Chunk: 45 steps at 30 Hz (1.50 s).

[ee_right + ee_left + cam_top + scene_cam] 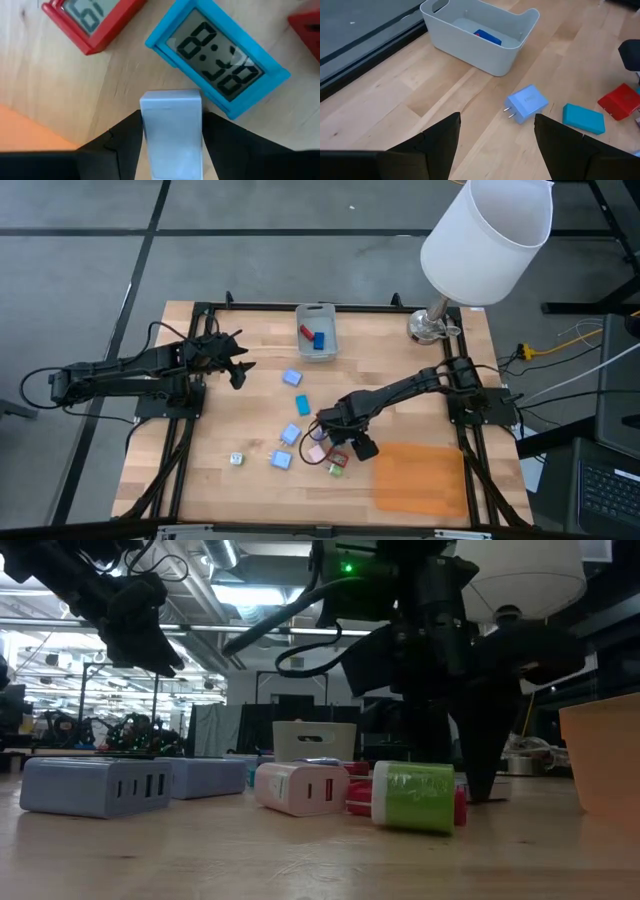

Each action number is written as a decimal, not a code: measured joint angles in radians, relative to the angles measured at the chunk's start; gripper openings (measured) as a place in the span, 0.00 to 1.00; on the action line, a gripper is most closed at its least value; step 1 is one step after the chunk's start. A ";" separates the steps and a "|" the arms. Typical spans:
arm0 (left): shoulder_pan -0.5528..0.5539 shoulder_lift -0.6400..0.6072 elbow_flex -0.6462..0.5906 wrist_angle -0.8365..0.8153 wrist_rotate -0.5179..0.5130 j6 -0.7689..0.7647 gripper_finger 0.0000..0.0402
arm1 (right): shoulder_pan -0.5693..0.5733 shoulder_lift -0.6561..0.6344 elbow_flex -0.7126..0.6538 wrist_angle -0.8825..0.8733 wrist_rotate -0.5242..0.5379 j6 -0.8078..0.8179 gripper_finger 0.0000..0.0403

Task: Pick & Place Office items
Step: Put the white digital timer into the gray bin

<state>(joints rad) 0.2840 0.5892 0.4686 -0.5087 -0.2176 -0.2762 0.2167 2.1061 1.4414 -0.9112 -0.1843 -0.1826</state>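
Observation:
The office items lie scattered mid-table: blue blocks [292,377] [291,433] [281,459], a teal one [302,405], a pink one [316,452], a red-and-green pair [336,468] and a white one [236,459]. My right gripper [328,430] reaches in from the right over this cluster and is shut on a pale blue block [171,130], above a blue clock [217,65] and a red clock [90,20]. My left gripper [238,366] hovers open at the left, with a blue plug block [527,103] ahead of it. My right gripper pinches the pale blue block by its two long sides [146,135] between both fingers [125,140], coming from above and pointing down. The fingers lie along the block, whose free end [170,97] sticks out past the fingertips over the blue clock. Whether it rests on anything I cannot tell.
A grey bin [317,332] at the table's far middle holds a blue piece [320,339] and a red piece [306,332]. An orange mat [420,477] lies at the near right. A lamp [488,235] stands at the far right corner. Bare wood shows at the near left.

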 joint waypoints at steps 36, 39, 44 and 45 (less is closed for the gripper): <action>-0.001 0.000 0.000 0.042 0.010 -0.049 0.62 | -0.483 0.007 0.629 -0.128 0.235 0.276 0.37; -0.001 0.000 0.000 0.042 0.010 -0.055 0.62 | -0.557 0.012 0.629 -0.081 0.201 0.333 0.37; -0.001 0.000 0.000 0.042 0.006 -0.062 0.62 | -0.625 0.054 0.629 -0.034 0.170 0.336 0.37; -0.001 0.000 0.000 0.042 0.005 -0.062 0.62 | -0.635 0.065 0.629 -0.030 0.151 0.338 0.37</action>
<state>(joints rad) 0.2832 0.5892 0.4686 -0.4667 -0.2129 -0.3382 -0.4180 2.1710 2.0705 -0.9407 -0.0333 0.1552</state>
